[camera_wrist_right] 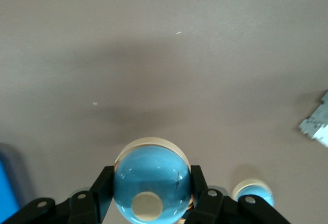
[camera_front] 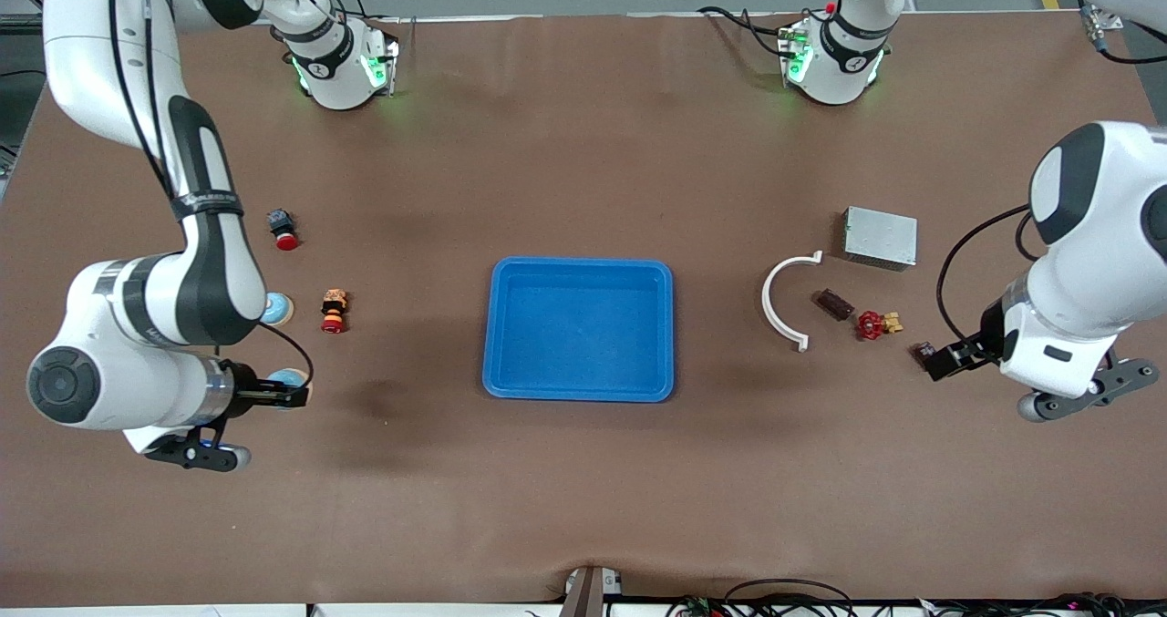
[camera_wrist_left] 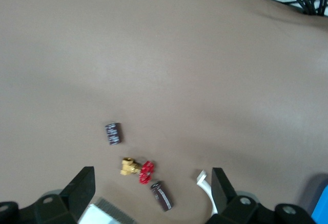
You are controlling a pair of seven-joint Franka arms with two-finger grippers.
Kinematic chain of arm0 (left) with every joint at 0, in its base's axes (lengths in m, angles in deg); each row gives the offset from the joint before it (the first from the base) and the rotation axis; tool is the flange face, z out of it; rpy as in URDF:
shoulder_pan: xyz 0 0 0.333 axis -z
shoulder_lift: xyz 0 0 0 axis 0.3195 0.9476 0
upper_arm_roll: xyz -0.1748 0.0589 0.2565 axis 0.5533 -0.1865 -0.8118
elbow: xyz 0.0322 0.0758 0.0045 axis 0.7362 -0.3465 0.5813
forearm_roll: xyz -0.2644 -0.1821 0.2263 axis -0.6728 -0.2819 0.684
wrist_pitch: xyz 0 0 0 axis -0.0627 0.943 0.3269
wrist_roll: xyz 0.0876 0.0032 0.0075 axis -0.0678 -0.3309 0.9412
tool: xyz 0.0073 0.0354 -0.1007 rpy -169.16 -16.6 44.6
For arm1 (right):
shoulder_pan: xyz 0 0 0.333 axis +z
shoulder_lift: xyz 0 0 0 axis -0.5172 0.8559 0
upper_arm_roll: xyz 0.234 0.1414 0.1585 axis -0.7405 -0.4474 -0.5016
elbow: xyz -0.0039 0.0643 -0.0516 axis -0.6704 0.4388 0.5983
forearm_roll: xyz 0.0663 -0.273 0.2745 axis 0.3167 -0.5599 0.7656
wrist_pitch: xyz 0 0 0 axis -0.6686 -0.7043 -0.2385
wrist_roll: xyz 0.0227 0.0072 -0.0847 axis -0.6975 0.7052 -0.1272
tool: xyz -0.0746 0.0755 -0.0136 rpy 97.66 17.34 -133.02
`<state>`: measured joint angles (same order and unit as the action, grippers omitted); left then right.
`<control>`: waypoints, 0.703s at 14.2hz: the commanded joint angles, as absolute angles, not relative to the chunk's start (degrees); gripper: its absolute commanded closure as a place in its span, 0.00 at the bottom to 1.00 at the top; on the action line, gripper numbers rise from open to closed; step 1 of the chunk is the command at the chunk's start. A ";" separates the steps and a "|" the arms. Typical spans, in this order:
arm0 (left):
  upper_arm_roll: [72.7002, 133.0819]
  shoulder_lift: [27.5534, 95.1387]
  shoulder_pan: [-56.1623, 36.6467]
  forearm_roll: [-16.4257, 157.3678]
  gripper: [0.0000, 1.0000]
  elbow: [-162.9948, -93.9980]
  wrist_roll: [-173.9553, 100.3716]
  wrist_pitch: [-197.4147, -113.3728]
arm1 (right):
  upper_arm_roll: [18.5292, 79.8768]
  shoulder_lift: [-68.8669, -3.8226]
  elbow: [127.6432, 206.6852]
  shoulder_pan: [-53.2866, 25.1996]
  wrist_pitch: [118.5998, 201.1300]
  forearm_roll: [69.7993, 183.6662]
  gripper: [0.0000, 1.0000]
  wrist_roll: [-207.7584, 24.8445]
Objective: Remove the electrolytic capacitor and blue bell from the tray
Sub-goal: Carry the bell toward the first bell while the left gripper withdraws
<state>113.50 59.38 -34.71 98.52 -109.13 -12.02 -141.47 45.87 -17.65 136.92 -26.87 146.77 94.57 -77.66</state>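
Right end effector [camera_wrist_right: 151,193] clamps a blue bell [camera_wrist_right: 151,183] above the table [camera_front: 583,143], near the right arm's end. Left end effector [camera_wrist_left: 154,196], spread wide, hovers over a capacitor [camera_wrist_left: 113,133] at the left arm's end.

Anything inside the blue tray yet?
Nothing: the blue tray shows only its bare floor, with no part of it covered. The right gripper is shut on a blue bell over the table; the left gripper is open.
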 commanded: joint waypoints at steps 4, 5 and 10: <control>113.83 51.56 -36.38 95.21 0.00 -110.17 -22.40 -134.65 | 45.07 -24.12 152.06 -30.34 157.87 94.81 1.00 -86.93; 114.09 51.11 -37.60 94.59 0.00 -110.17 -22.50 -134.12 | 45.07 -24.13 153.03 -31.22 159.02 94.81 1.00 -88.52; 110.25 44.97 -37.00 88.55 0.00 -112.89 -33.47 -130.34 | 45.07 -25.88 161.90 -34.04 168.42 94.81 1.00 -95.12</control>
